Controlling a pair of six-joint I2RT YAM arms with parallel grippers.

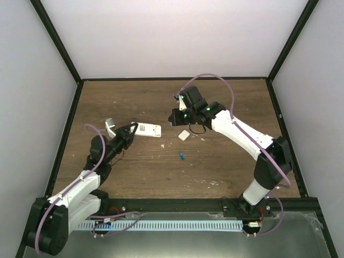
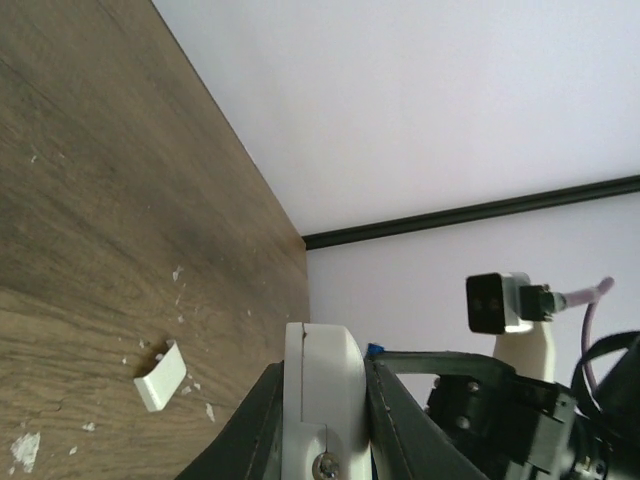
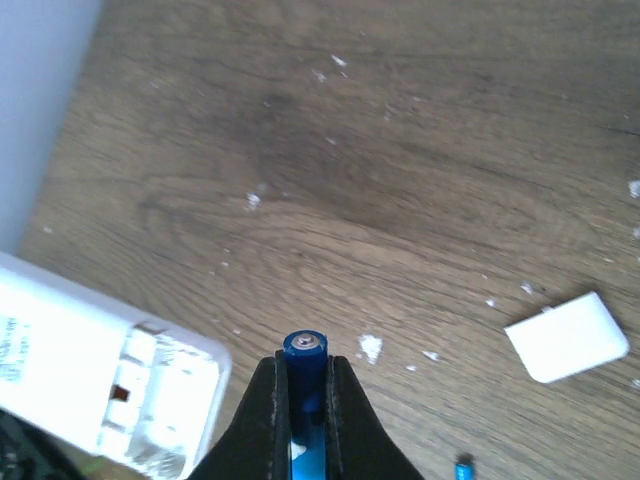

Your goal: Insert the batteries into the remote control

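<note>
Now, battery (image 3: 305,348) in right tool (image 3: 304,372).

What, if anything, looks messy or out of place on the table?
White flecks litter the table, like chipped debris. A small white cover lies loose, and one blue battery lies alone nearby.

Between the open end of the remote control (image 1: 149,129) and the right claw (image 1: 173,119), closed on the held battery (image 3: 304,352), the surface (image 1: 134,99) is bare and passable. The left claw (image 1: 131,130) clamps and blocks the remote control's other end. The white cover (image 1: 183,135) and loose battery (image 1: 182,156) lie as low obstacles near the right claw
</note>
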